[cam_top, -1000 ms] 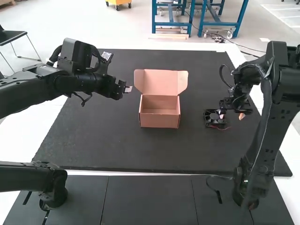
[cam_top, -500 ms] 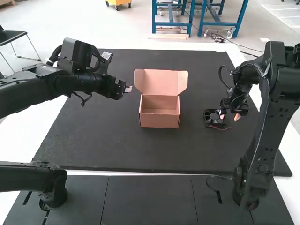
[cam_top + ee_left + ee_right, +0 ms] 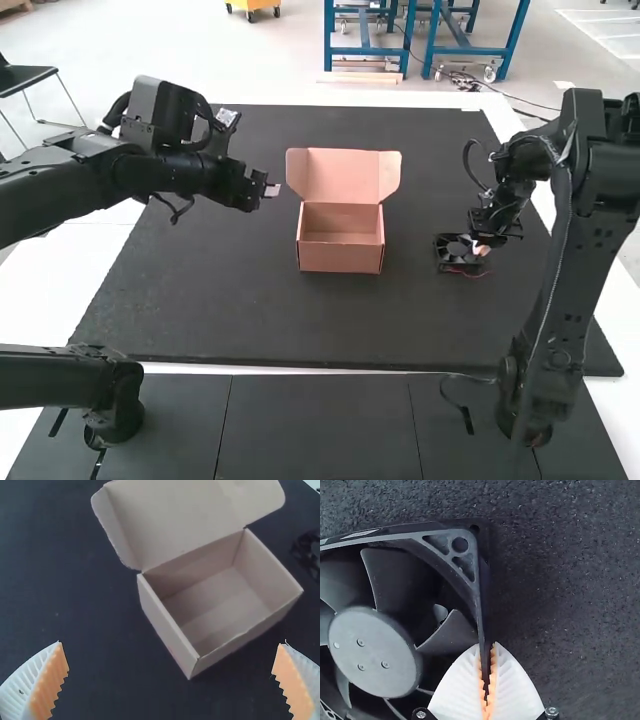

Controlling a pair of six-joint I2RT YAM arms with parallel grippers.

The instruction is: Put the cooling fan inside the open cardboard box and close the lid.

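— So, where is the cooling fan [image 3: 458, 252] right now?

— Flat on the black mat [image 3: 200, 290], near the open cardboard box [image 3: 340, 237], on that box's right. I have my right tool [image 3: 484, 240] pinched narrow on one wall of the fan's frame, a pad on each side of it, with the hub and blades just inboard of the grip.

— Which way does it have to go?

— Toward the left arm's side. The box sits mouth up with its long side running across the desk [image 3: 40, 300]. Its lid [image 3: 343, 173] stands up at the far edge, so I judge the way in from the right to be unobstructed. The fan is square, so there's no long axis to line up.

— And the other arm?

— My left tool [image 3: 262, 189] hangs wide open just short of the lid's left edge, not touching it. The right arm is much the nearer to the fan.

— Any print?

— None I can read on the box or the fan.
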